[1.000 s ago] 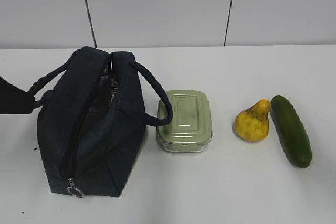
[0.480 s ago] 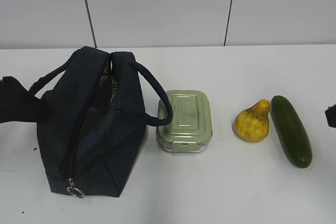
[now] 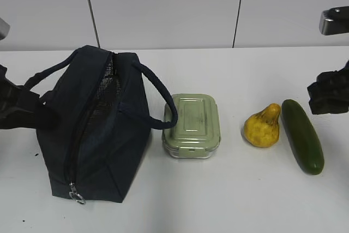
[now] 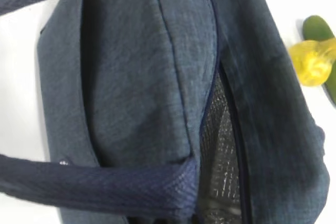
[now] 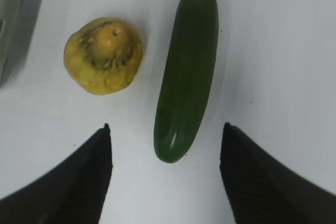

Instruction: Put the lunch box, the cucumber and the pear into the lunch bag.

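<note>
Exterior view: the bag [image 3: 95,129] stands on the left of the white tabletop [image 3: 234,189], its top zipper partly open with the ring pull [image 3: 76,197] at the near end. The lunch box [image 3: 192,125] lies just beside it on the right, one bag handle [image 3: 163,102] drooping over its lid edge. The pear [image 3: 263,126] and the cucumber [image 3: 302,136] lie further right, close together but seemingly not touching. The left arm [image 3: 19,107] sits against the bag's left side near its other handle; its pincer is shut. The right arm [image 3: 330,91] hangs to the right of the cucumber.

Left wrist view: the bag's navy fabric [image 4: 136,77], a handle [image 4: 94,187] across the bottom and the silvery lining [image 4: 218,145] in the slit show. The left pincer is shut. The pear [image 4: 310,62] peeks in at the right edge.

Right wrist view: the right pincer [image 5: 165,177] is spread wide, holding nothing, with the cucumber's [image 5: 188,72] near end between its fingers [image 5: 79,177]. The pear [image 5: 103,55] lies to the left.

Nothing is in the bag yet; all three items remain to be packed. The cucumber looks to be the first pick.
</note>
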Controlling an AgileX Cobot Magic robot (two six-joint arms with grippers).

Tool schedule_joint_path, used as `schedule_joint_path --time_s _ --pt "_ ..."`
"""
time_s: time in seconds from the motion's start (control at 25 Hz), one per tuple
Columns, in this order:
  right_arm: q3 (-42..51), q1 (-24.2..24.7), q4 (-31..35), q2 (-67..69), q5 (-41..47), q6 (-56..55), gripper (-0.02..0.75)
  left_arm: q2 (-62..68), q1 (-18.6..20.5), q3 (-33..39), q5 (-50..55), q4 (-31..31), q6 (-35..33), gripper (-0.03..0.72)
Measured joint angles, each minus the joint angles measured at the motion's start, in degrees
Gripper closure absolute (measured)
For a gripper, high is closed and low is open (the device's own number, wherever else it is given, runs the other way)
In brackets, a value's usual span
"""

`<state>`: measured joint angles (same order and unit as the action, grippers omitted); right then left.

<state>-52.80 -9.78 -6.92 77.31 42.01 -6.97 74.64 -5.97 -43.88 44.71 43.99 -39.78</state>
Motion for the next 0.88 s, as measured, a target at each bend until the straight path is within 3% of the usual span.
schedule_joint_path --time_s 0.2,0.4,0.88 --pt "-5.93 5.21 2.87 9.66 1.8 2.25 0.234 0.06 0.0 0.0 -0.65 0.17 0.01 0.703" --pt "-12.7 10.53 12.31 20.71 6.09 10.13 0.234 0.06 0.0 0.0 -0.96 0.21 -0.32 0.704" --pt "-26.12 11.11 14.09 35.6 8.0 13.92 0.234 0.06 0.0 0.0 -1.59 0.21 -1.01 0.704"
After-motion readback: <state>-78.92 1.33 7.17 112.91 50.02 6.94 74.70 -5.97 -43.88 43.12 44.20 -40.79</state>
